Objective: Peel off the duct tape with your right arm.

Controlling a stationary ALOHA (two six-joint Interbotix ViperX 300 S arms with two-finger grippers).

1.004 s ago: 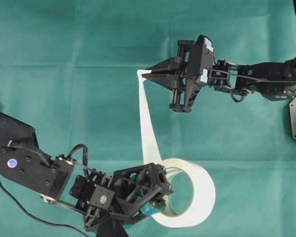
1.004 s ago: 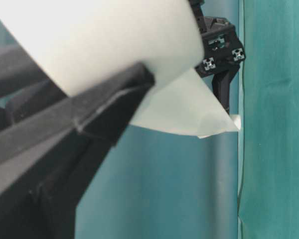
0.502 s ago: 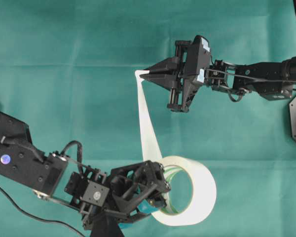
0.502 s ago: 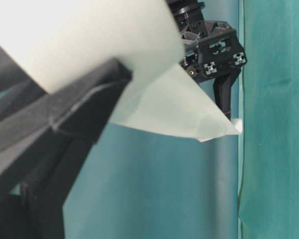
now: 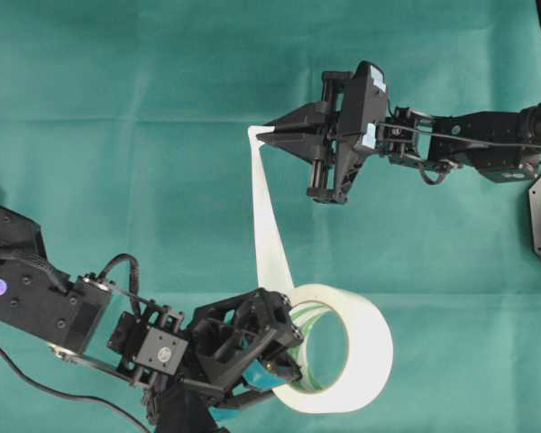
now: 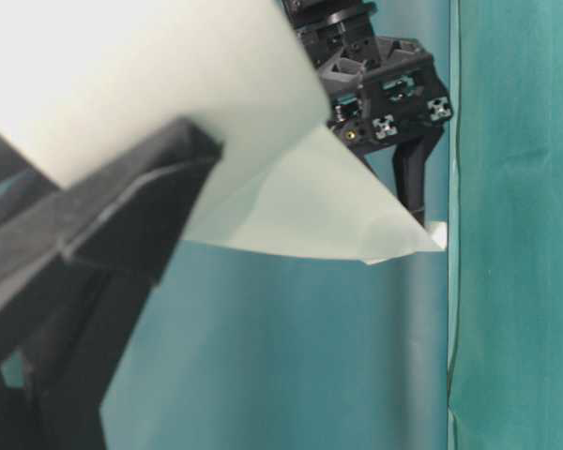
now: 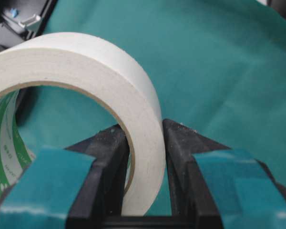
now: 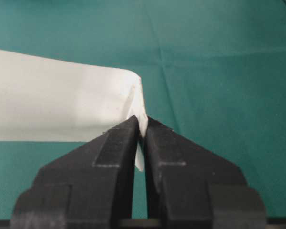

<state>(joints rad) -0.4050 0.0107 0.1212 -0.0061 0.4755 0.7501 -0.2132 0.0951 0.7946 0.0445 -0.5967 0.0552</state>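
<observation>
The right hand [image 5: 269, 133] pinches the white strip end [image 5: 255, 133], and the duct tape [image 5: 343, 347], gripped by the left hand [image 5: 284, 338], probably sits toward five o'clock.

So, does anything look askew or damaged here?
Only a small thing: the strip end is crumpled and folded where the right pincer pinches it by a corner, so the strip twists instead of lying flat. The roll looks intact in the left pincer.
</observation>
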